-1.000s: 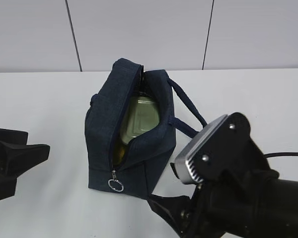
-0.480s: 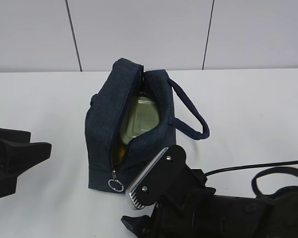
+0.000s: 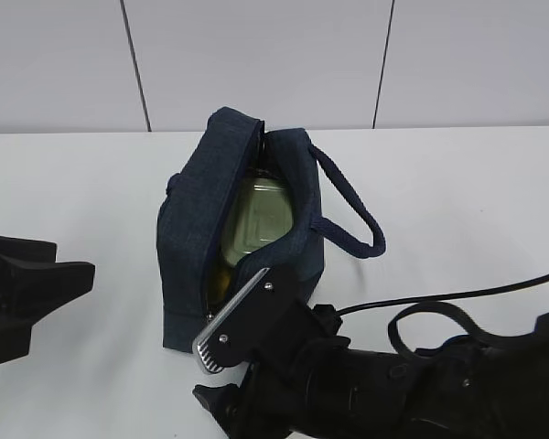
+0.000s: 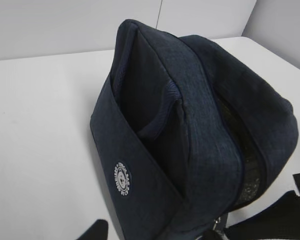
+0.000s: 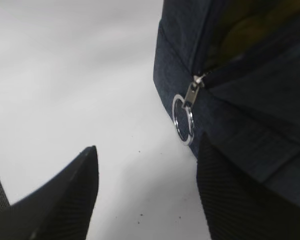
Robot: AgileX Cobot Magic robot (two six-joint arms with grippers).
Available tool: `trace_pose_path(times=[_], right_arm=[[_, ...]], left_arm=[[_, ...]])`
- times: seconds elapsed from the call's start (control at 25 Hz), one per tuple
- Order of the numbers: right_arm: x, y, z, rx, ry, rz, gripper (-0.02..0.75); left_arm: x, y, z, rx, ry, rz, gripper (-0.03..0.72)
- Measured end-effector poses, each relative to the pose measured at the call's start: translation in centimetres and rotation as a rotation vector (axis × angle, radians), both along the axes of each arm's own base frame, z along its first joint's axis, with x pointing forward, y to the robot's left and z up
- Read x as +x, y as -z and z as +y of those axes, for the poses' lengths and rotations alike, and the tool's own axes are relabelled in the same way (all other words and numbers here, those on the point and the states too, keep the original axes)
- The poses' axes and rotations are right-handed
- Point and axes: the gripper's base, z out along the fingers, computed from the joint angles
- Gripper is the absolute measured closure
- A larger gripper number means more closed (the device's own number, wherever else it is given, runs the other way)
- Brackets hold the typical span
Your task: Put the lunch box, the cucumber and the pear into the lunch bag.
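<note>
The navy lunch bag (image 3: 197, 229) stands mid-table with its zipper open. The lunch box (image 3: 261, 218) with its pale green lid sits inside it. A yellowish patch (image 3: 221, 279) shows below the box; I cannot tell if it is the pear. The cucumber is hidden. My right gripper (image 5: 147, 170) is open over bare table at the bag's front corner (image 5: 250, 115). Its right finger (image 5: 215, 170) is just below the metal zipper ring (image 5: 183, 120). My left gripper (image 3: 73, 261) rests open and empty to the left of the bag (image 4: 190, 130).
The bag's loop handle (image 3: 352, 215) hangs out to the right. The right arm (image 3: 393, 384) and its cable (image 3: 457, 294) lie across the front of the white table (image 3: 73, 183). A grey panelled wall (image 3: 256, 55) stands behind.
The right arm has swung left and lower across the bag's front. It now hides the zipper ring in the exterior view. The left gripper and the bag have not moved.
</note>
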Motion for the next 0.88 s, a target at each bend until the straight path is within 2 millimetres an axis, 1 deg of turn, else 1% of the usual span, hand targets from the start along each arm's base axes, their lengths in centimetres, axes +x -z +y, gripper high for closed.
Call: trace_pose_path(times=[0.12, 0.28, 0.4, 0.56, 0.76, 0.88], right_arm=[[0.2, 0.7, 0.3, -0.013, 0.000, 0.009, 0.256], [0.6, 0.6, 0.7, 0.002, 0.004, -0.008, 0.259], [0.9, 0.1, 1.1, 0.015, 0.004, -0.030, 0.300], [1.1, 0.3, 1.2, 0.009, 0.009, -0.035, 0.353], [1.1, 1.1, 1.2, -0.016, 0.010, -0.016, 0.378], [1.1, 1.1, 1.2, -0.017, 0.009, -0.018, 0.379]], left_arm=[[0.0, 0.0, 0.0, -0.002, 0.000, 0.001, 0.346], [0.0, 0.0, 0.0, -0.004, 0.000, 0.002, 0.346], [0.0, 0.0, 0.0, -0.007, -0.002, 0.002, 0.346], [0.0, 0.0, 0.0, -0.007, -0.001, 0.003, 0.346], [0.0, 0.0, 0.0, -0.008, 0.000, 0.003, 0.346], [0.0, 0.0, 0.0, -0.008, 0.001, 0.003, 0.346]])
